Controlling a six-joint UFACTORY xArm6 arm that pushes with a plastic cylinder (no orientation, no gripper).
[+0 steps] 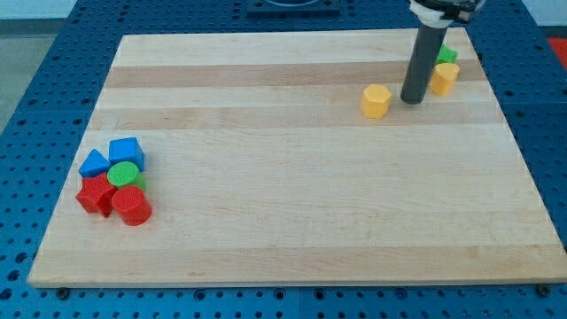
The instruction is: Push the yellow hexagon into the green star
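Note:
A yellow hexagon (376, 101) lies on the wooden board (292, 213) at the upper right. My tip (412, 100) rests on the board just to its right, a small gap away. A green block (447, 56), whose shape is partly hidden by the rod, sits near the board's top right corner. A second yellow block (445, 78) sits just below the green block and right of the rod, close to it.
A tight cluster sits at the board's left: a blue block (126, 151), another blue block (93, 163), a green cylinder (125, 174), a red block (95, 195) and a red cylinder (132, 205). The board's top edge is close to the green block.

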